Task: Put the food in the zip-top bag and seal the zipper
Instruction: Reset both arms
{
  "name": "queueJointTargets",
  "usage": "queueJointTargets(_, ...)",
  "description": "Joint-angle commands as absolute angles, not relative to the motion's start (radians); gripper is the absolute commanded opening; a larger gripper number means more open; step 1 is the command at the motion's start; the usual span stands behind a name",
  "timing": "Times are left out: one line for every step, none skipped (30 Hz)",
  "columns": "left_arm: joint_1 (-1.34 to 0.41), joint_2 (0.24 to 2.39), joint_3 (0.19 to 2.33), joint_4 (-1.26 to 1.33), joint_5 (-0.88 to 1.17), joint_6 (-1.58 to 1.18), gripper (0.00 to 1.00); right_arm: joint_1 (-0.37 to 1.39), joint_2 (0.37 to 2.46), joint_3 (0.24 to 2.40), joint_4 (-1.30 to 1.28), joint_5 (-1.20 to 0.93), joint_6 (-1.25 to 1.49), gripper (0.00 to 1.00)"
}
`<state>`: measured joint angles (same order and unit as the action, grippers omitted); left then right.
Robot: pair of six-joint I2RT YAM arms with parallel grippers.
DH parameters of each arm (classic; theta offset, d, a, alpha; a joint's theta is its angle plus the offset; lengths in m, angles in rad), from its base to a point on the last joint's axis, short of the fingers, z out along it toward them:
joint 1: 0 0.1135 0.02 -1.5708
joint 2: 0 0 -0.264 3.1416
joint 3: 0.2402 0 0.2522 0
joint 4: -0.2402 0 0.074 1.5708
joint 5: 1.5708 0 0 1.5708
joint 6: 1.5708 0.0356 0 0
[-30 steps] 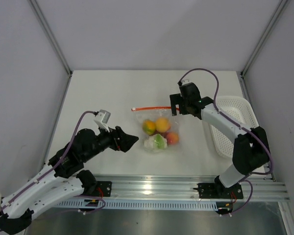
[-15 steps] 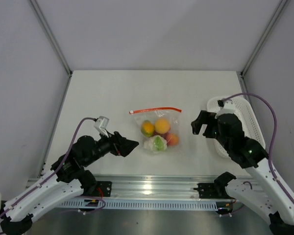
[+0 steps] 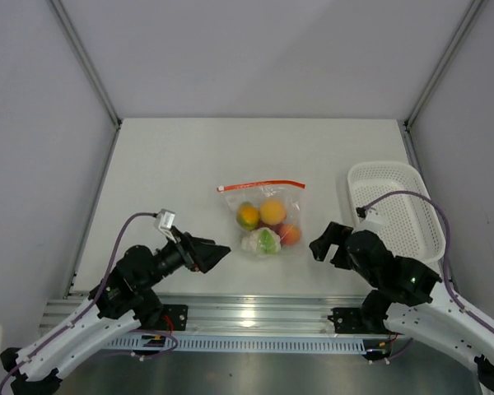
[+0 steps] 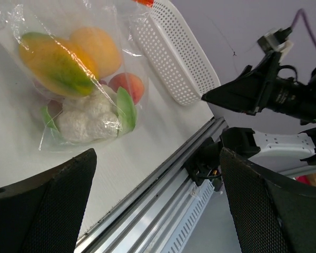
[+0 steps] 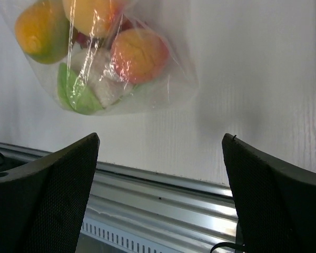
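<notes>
Left side: left gripper [image 3: 221,250] sits low near the front rail [image 3: 263,313], pointing at the bag's lower left corner, apart from it. A second ago it was slightly further up the table [image 3: 173,164]; it has drawn back toward its base. In the left wrist view the jaws stand wide with nothing between them.

Centre: zip-top bag [image 3: 267,222] lies flat mid-table, not shifted over the last second. Zipper [image 3: 263,184] runs along its far edge as one straight red line. Food [image 3: 272,211] all inside, bunched toward the near end.

Right side: biggest change. The right gripper [image 3: 325,243] was at the zipper's right end a second ago; it is now pulled back to the near edge, just right of the bag and clear of it. Jaws spread wide, empty, per the right wrist view. White basket [image 3: 395,206] beyond it, nothing seen inside.

Reading: both arms backing off with the food bagged suggests the sealing pass is over. Whether the strip is pressed shut along its whole length cannot be told.

Count: two arms, two grippers, one bag, one zipper, one basket. Food: one orange-green fruit [image 3: 248,216], one yellow-orange fruit, one peach-red fruit [image 3: 290,234], one white-green vegetable [image 3: 261,240], plus a dark red berry bit [image 5: 84,37] half hidden.
</notes>
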<state>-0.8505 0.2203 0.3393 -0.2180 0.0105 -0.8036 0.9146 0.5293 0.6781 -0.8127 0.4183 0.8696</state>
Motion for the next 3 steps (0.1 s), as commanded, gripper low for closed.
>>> queueJointTargets(-0.848,0.160,0.322,-0.184,0.005,-0.807,0.99,0.966,0.531,0.626,-0.704,0.439,0.937,0.99)
queueJointTargets(-0.848,0.146,0.299,-0.172,0.005,-0.801,0.99,0.979,0.531,0.615,-0.695,0.449,0.936,0.99)
queueJointTargets(-0.848,0.131,0.290,-0.141,0.006,-0.801,0.99,1.004,0.529,0.601,-0.675,0.460,0.933,0.99)
